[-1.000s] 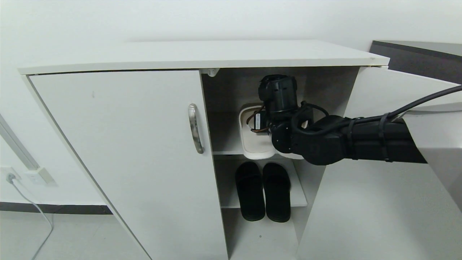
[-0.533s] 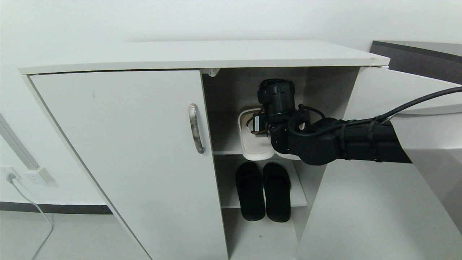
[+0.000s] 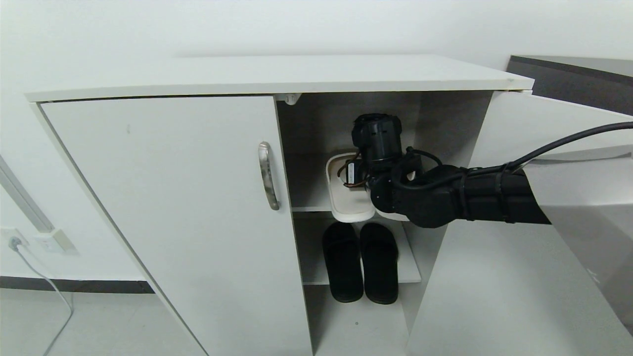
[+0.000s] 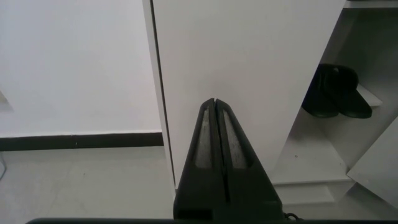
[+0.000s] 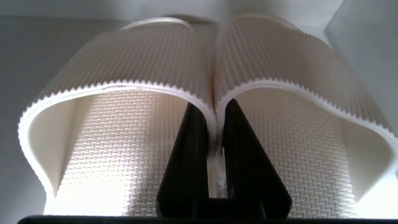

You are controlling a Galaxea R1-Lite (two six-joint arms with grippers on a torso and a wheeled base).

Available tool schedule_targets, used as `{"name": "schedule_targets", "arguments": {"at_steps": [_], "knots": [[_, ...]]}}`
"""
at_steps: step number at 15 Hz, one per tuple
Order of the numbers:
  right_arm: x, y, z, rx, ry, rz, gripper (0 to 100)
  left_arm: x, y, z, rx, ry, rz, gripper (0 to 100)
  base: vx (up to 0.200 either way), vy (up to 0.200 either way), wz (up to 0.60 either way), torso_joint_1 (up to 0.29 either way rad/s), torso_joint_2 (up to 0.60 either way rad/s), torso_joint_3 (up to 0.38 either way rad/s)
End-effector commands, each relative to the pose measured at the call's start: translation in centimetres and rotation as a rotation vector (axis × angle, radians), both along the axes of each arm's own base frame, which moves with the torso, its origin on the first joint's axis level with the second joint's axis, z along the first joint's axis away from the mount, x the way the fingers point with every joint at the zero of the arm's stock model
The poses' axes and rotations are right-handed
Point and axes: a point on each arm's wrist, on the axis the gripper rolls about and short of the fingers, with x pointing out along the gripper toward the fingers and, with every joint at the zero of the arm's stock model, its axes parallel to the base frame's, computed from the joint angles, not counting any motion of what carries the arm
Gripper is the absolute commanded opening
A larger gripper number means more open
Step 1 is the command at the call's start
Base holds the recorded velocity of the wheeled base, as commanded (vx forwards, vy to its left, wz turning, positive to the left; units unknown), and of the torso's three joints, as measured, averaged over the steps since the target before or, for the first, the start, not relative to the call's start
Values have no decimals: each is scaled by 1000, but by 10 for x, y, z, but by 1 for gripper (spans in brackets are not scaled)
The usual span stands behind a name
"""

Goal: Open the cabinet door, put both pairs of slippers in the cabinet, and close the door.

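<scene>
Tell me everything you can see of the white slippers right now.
The pair of cream-white, rubbery-looking slippers with ribbed straps and woven-textured insoles lies side by side, toes inward, on the white cabinet's upper shelf, heels overhanging its front edge. The right end effector pinches their adjoining inner strap edges together.

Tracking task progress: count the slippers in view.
4. Two black slippers lie side by side on the lower shelf; two white slippers are at the shelf above, pinched together by the right pincer.
</scene>
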Motion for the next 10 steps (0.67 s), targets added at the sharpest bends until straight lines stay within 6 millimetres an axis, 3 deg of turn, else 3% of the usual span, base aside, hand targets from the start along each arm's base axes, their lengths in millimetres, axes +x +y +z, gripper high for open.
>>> {"name": "schedule_targets", "arguments": {"at_steps": [1,2,6,10], "knots": [[2,0,-4,-5,6,-3,0,0,0,0,0,0,1,0,0,0,0,0,0,0],[3,-1,-3,-3,4,-4,100,0,0,0,0,0,1,0,0,0,0,0,0,0],[-1,-3,-6,-7,16,-10,100,0,0,0,0,0,1,0,0,0,0,0,0,0],[-50,-15,3,0,-5,44,100,0,0,0,1,0,1,0,0,0,0,0,0,0]]}}
